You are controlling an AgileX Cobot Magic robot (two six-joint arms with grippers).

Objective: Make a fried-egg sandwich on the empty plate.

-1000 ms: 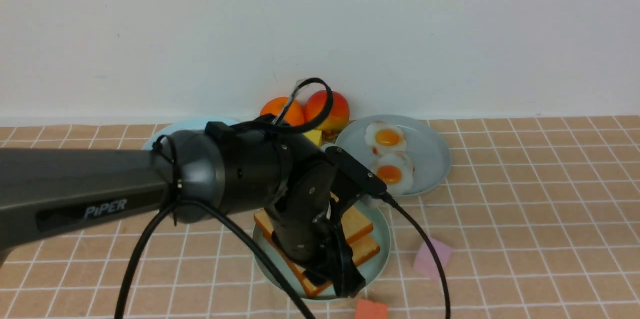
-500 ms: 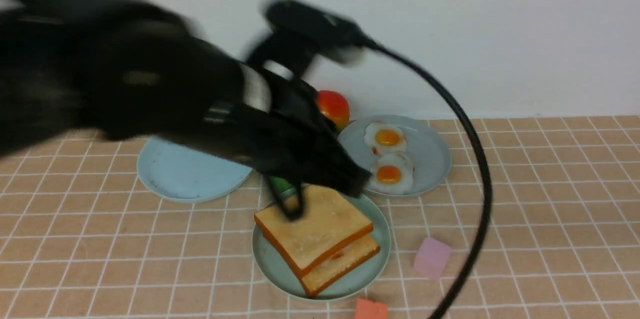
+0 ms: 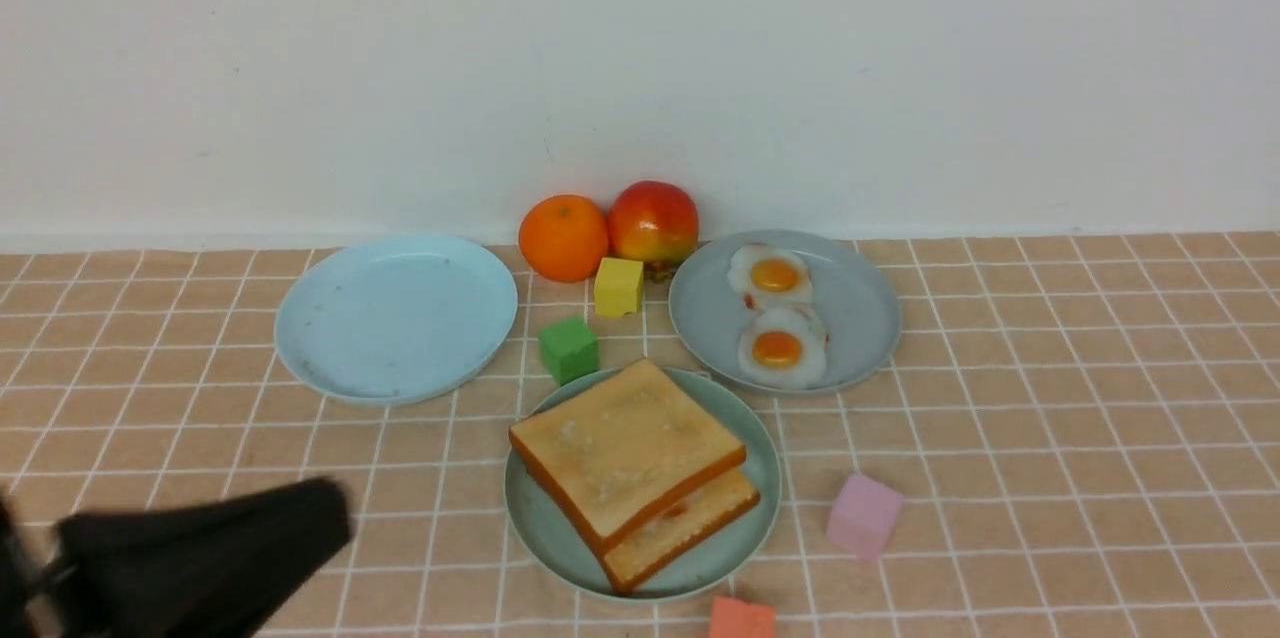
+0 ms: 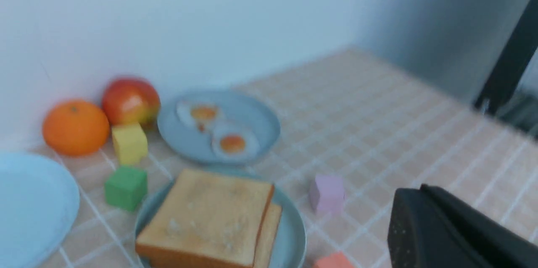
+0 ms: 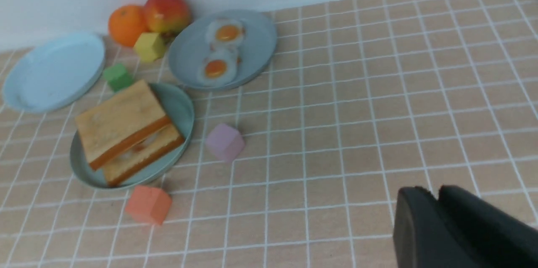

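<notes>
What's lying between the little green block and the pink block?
The pale green plate with the stacked toast sandwich sits between them, clearest in the front view.

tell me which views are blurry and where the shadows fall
Front view: checked cloth sharp, only the left arm at the lower left corner is a blurred dark shape. Left wrist view: soft all over, the fried eggs smeared. Right wrist view: slightly soft, soft shadow beside the pink cube; no harsh glare.
</notes>
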